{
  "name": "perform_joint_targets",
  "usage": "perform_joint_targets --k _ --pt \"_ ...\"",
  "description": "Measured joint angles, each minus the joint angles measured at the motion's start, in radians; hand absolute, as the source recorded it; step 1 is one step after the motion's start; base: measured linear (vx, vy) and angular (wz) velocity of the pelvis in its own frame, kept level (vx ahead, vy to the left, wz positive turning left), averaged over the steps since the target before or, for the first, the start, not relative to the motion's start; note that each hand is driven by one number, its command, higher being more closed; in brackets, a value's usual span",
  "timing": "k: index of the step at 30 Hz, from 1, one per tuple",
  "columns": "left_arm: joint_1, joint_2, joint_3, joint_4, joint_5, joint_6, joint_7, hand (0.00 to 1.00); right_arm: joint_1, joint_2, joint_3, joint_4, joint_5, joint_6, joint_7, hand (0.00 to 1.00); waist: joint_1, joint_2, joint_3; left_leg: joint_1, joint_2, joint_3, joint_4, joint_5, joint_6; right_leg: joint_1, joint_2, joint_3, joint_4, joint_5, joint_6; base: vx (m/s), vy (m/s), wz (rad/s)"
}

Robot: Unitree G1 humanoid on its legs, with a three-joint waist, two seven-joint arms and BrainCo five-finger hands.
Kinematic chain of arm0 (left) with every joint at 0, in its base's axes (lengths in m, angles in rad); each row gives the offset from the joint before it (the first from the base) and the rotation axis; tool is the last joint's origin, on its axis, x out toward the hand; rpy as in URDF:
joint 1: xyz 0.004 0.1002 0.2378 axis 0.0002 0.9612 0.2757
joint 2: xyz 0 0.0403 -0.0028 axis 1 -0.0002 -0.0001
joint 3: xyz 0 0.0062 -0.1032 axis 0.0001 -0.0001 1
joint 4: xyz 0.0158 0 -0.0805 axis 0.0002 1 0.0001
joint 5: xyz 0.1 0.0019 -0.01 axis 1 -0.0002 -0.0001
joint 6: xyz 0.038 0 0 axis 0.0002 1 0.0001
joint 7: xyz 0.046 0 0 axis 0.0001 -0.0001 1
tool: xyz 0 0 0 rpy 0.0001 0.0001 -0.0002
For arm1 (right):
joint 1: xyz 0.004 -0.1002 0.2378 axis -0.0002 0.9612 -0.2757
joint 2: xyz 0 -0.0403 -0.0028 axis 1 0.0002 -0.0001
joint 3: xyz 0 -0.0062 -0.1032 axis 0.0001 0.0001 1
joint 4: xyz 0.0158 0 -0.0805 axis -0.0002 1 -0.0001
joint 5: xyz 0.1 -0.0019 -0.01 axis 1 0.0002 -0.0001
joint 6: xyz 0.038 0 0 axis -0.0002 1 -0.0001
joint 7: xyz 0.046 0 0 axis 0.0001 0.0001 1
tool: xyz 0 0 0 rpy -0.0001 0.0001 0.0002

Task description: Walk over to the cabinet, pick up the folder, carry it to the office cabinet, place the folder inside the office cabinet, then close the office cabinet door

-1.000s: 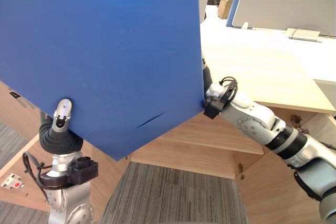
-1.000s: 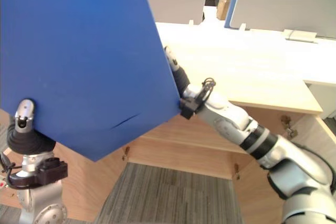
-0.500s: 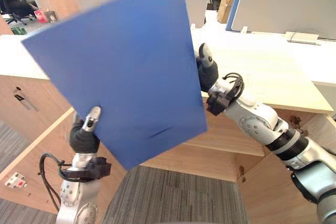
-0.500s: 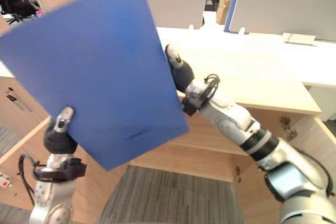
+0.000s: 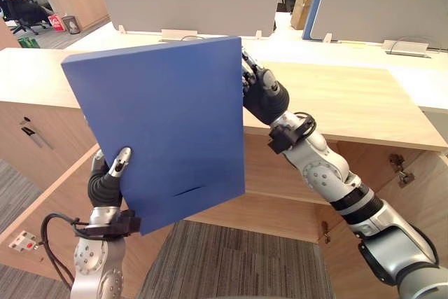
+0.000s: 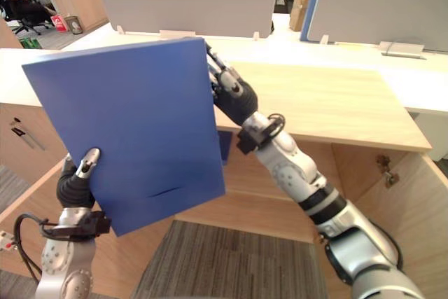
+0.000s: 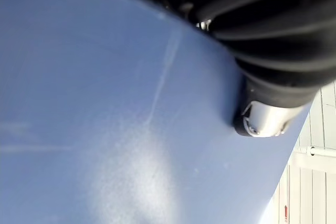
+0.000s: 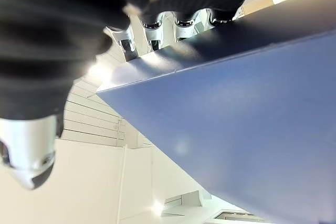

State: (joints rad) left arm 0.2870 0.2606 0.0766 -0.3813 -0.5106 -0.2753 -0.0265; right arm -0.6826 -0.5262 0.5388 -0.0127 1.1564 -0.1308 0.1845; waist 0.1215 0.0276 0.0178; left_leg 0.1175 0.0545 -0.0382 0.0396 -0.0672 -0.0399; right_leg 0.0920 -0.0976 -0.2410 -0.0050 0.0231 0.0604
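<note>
With the left hand (image 5: 106, 185), pinches the folder (image 5: 161, 124) at its lower corner, thumb on the front face. Holds it upright with that hand alone. Keeps the right hand (image 5: 262, 96) open at its right edge, near the top. Pickup looks done. To do: slide into the open office cabinet (image 5: 273, 204) below the hands, shut the door (image 5: 56, 204).

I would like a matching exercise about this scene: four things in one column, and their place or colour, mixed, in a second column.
1 folder
2 left hand
3 right hand
4 partition screen

a grey, in the background
b on the folder's right edge, near the top
c blue, held by the left hand only
d on the folder's left edge, near the bottom

Pairs: 1-c, 2-d, 3-b, 4-a
</note>
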Motion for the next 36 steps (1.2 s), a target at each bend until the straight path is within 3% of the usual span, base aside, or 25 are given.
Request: perform_joint_targets --k 9,23,24,30,31,36 --pt "-0.003 -0.001 -0.021 0.010 -0.012 0.001 0.000 1.00 0.000 -0.003 0.059 0.043 -0.007 0.010 0.001 0.00 -0.001 0.000 0.000 -0.001 0.000 0.000 -0.002 0.000 0.000 0.000 0.000 0.000 -0.003 0.000 0.000 0.00 0.000 0.00" --pt "-0.010 0.003 -0.062 -0.010 -0.047 0.003 0.021 1.00 0.000 -0.001 0.122 0.107 -0.197 0.038 -0.007 0.00 -0.002 0.010 -0.010 0.000 0.000 0.000 -0.002 0.000 0.000 0.001 0.000 0.000 -0.003 0.001 -0.001 0.00 0.000 0.00" --pt "-0.010 0.003 -0.063 -0.010 -0.046 0.003 0.025 1.00 0.000 -0.002 0.126 0.110 -0.200 0.042 -0.010 1.00 -0.002 0.012 -0.011 0.000 0.000 0.000 -0.002 0.000 0.000 0.001 0.000 0.000 -0.003 0.001 -0.001 0.00 0.000 0.00" --pt "-0.022 0.002 -0.064 -0.013 -0.044 0.003 0.046 1.00 -0.001 -0.003 0.130 0.109 -0.238 0.041 -0.014 1.00 -0.002 0.011 -0.014 0.001 0.000 0.000 -0.002 0.000 0.000 0.003 0.000 0.000 -0.004 0.002 -0.002 0.00 0.000 0.00" --pt "-0.025 0.003 -0.064 -0.013 -0.043 0.003 0.047 0.00 -0.001 -0.003 0.129 0.108 -0.239 0.037 -0.014 1.00 -0.002 0.011 -0.014 0.001 0.000 0.000 -0.002 0.000 0.000 0.003 0.000 0.000 -0.004 0.002 -0.003 0.00 0.000 0.00" --pt "-0.030 -0.001 -0.074 -0.032 -0.034 -0.009 0.045 0.00 -0.004 -0.012 0.113 0.090 -0.273 0.019 -0.025 1.00 -0.004 0.011 -0.018 -0.001 0.000 0.002 -0.001 0.000 0.000 0.003 0.001 0.000 -0.008 0.006 -0.003 0.00 0.000 0.00"
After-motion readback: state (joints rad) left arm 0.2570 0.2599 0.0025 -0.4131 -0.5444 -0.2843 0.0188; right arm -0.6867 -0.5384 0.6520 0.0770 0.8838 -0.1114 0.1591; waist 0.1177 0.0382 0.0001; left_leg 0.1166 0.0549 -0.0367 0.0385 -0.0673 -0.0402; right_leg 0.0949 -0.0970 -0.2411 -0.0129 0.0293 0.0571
